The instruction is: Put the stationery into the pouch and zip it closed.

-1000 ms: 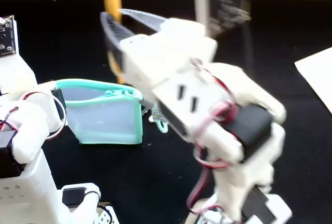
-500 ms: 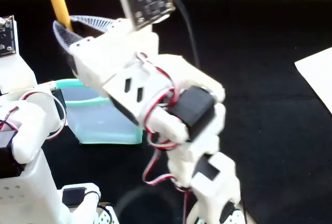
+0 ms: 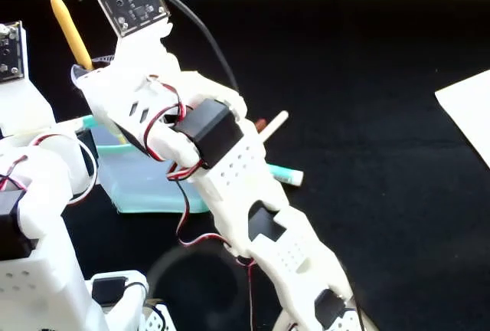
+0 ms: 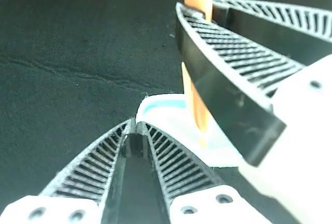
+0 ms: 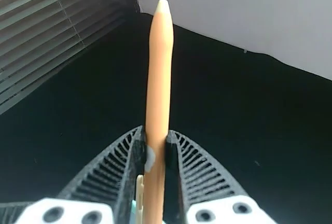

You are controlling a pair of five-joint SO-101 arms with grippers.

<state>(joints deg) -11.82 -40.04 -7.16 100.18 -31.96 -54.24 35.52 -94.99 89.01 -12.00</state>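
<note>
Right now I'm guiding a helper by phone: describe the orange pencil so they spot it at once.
On the black table, find the teal-edged pouch at the left of the high view. Over its far end the right gripper clamps the orange pencil, tip pointing upward. Unlike the white pen and teal pen lying flat beside the arm, it stands upright in a gripper.
</note>
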